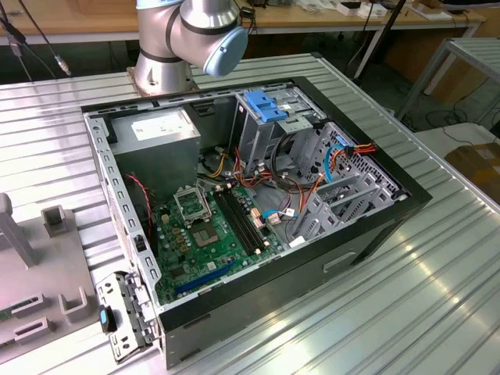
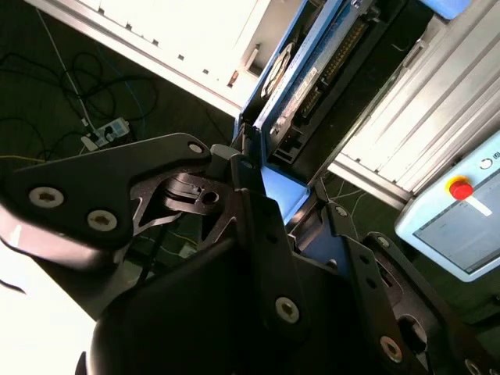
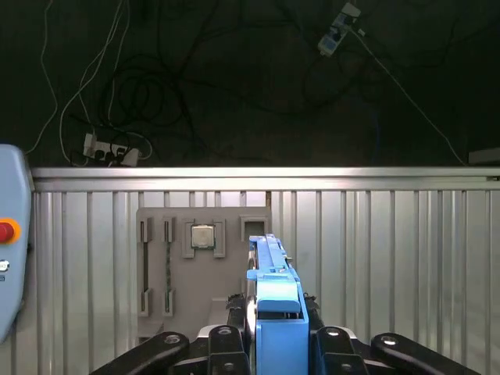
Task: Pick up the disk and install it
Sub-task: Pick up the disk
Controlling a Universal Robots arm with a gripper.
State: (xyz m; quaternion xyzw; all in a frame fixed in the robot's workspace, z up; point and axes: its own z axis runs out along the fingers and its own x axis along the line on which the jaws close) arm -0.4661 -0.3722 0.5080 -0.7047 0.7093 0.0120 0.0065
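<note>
1. In the exterior view an open computer case [image 1: 258, 195] lies on the ribbed metal surface [image 1: 437, 273]. Its drive cage [image 1: 266, 137], topped by a blue bracket [image 1: 269, 105], stands near the grey power supply [image 1: 160, 129].
2. In the first wrist view a grey fixture plate [image 3: 176, 266] lies on the surface beyond the hand [image 3: 277, 340].
3. The hand is closed on the disk [image 3: 269, 273], which stands edge-on between its fingers with the blue carrier showing.

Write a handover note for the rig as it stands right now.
Gripper: shut on the flat black-and-silver disk with blue plastic rails, which it holds edge-on over the ribbed metal table.
Done: disk picked up.
Left: installing. The disk is not yet in the open black computer case or its grey metal drive cage.
</note>
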